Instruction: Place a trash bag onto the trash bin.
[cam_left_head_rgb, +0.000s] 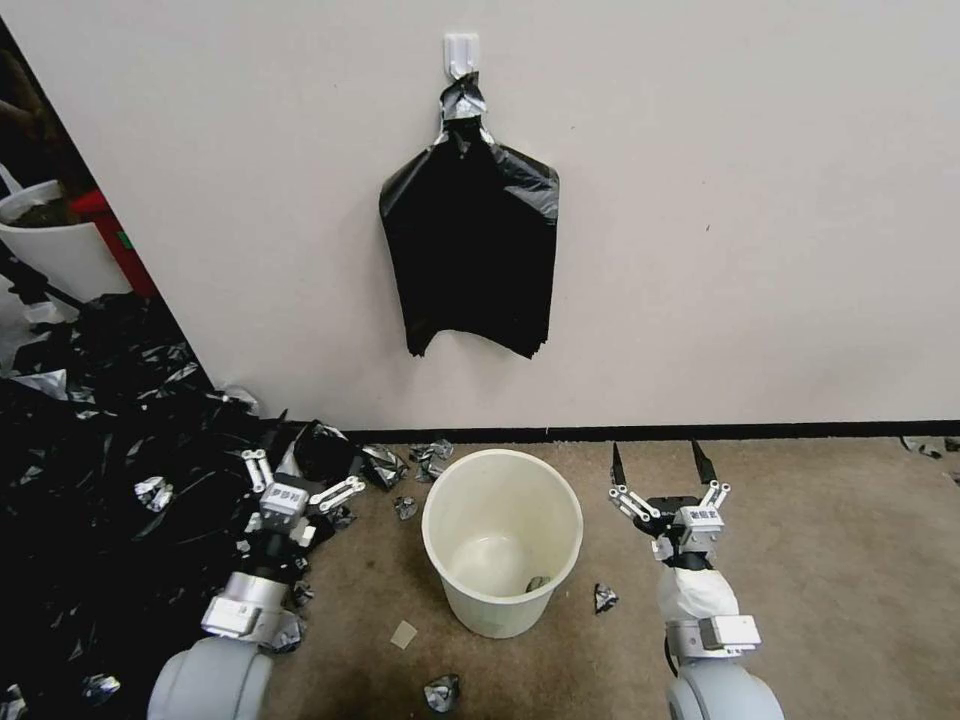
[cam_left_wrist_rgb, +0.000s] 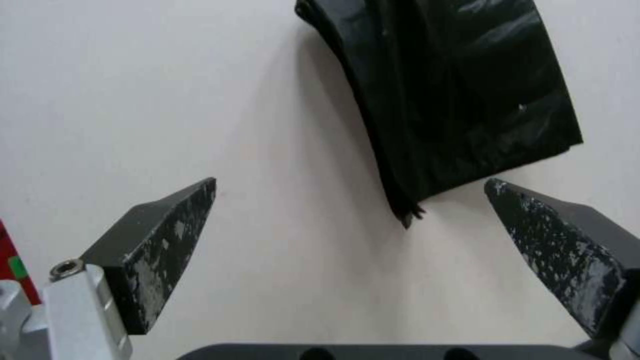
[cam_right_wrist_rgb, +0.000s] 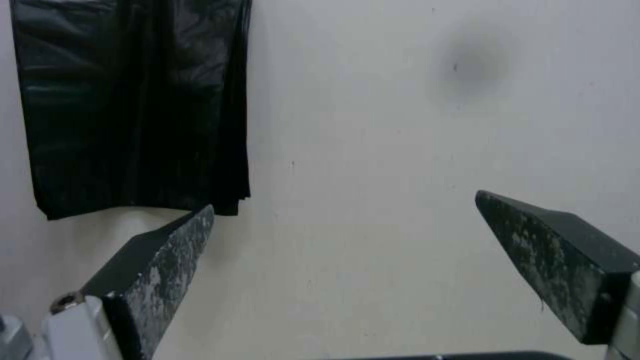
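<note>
- The trash bin (cam_left_head_rgb: 502, 540) is seen at the lower centre of the head view, standing upright on the brown carpet (cam_left_head_rgb: 830, 560) just in front of the wall (cam_left_head_rgb: 750, 200); its mouth is uncovered, and a small dark scrap lies on its bottom.
- A flat sheaf of black bags (cam_left_head_rgb: 470, 245) is shown at the upper centre of the head view, hung against the wall from a white hook (cam_left_head_rgb: 461, 52) by a grey-taped neck. The same sheaf is seen at the upper right of the left wrist view (cam_left_wrist_rgb: 460, 95) and at the upper left of the right wrist view (cam_right_wrist_rgb: 133, 105).
- No single loose trash bag can be told apart; a large heap of black film (cam_left_head_rgb: 100, 470) with silver scraps fills the left of the head view.
- The left gripper (cam_left_head_rgb: 305, 475) is shown at the lower left of the head view, beside the bin and over the edge of the heap. Its fingers (cam_left_wrist_rgb: 160, 240) are spread wide, and nothing is held between them.
- The right gripper (cam_left_head_rgb: 660, 465) is shown at the lower right of the head view, on the other side of the bin and apart from it. Its fingers (cam_right_wrist_rgb: 153, 270) are likewise spread wide and are empty.
- A larger white pot (cam_left_head_rgb: 55, 245) with dark contents is seen at the far left edge of the head view.
</note>
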